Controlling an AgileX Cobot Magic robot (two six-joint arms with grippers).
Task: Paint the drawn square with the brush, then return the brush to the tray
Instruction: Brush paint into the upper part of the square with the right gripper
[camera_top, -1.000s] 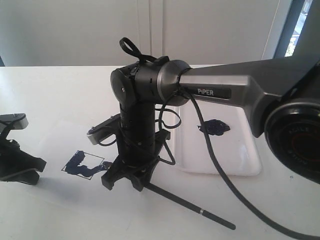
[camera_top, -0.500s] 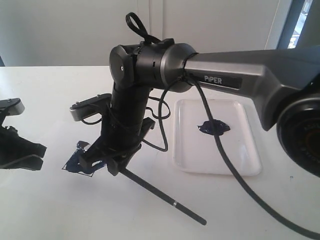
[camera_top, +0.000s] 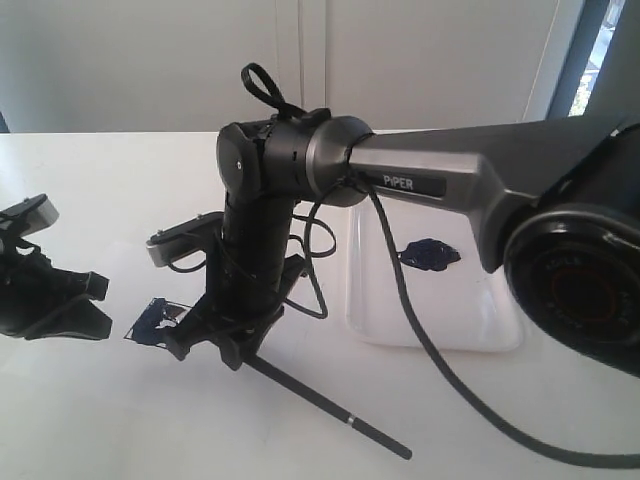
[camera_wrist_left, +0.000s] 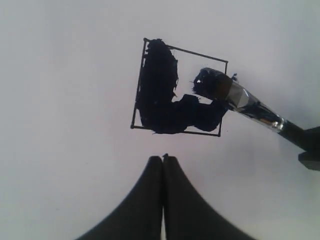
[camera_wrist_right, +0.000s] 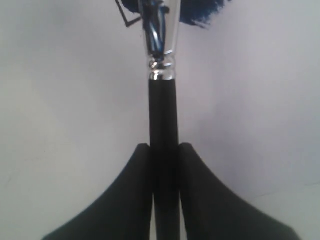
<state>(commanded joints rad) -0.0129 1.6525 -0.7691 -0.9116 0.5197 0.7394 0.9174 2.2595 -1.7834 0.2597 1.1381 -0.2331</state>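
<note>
The drawn square (camera_wrist_left: 159, 95) lies on white paper, with dark blue-black paint covering one side and the bottom of it. In the exterior view the square (camera_top: 150, 325) is partly hidden by my right gripper (camera_top: 205, 345). That gripper (camera_wrist_right: 164, 146) is shut on the brush (camera_wrist_right: 162, 115) at its black handle. The brush (camera_wrist_left: 250, 105) has its wet bristles on the square's edge, and its handle (camera_top: 320, 405) trails toward the table front. My left gripper (camera_wrist_left: 163, 157) is shut and empty, just outside the square, at the left (camera_top: 98, 300).
The white tray (camera_top: 460, 310) sits to the right of the square, with a dark paint blob (camera_top: 430, 253) in it. The right arm's black cable (camera_top: 420, 340) hangs across the tray's front. The right arm spans the scene above the tray.
My right gripper carried the brush left onto the square, then settled a little lower. The left gripper edged right, toward the square.
</note>
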